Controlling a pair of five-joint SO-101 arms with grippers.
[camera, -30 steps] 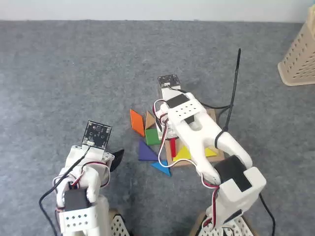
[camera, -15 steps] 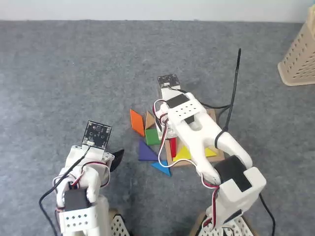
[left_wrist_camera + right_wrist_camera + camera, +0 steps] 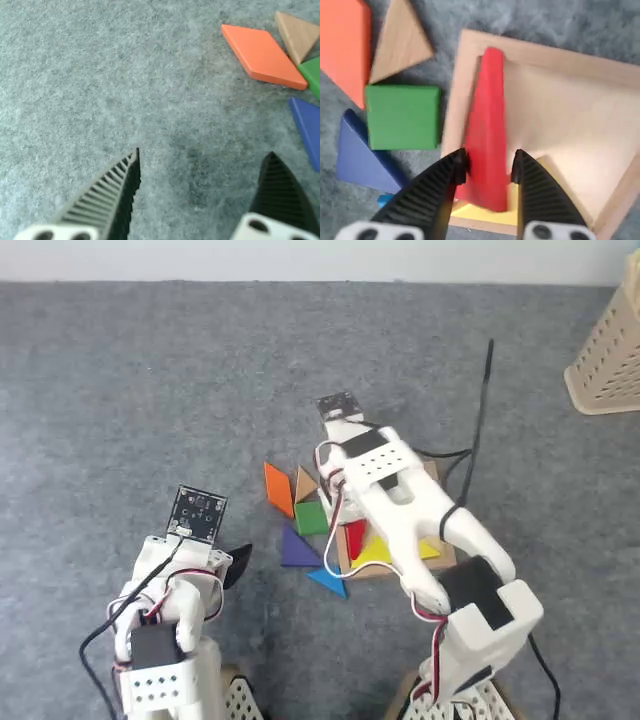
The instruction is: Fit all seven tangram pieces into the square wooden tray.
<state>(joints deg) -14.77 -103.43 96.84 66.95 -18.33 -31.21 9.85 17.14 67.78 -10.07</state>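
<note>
Two pieces inside wooden tray: tilted red piece, yellow triangle.

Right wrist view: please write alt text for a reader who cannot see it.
The right gripper grips a red piece standing on edge inside the wooden tray, beside its wall. A green square, tan triangle, orange piece and blue piece lie outside it.

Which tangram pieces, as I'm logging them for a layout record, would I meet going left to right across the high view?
orange piece → green square → red piece
</note>
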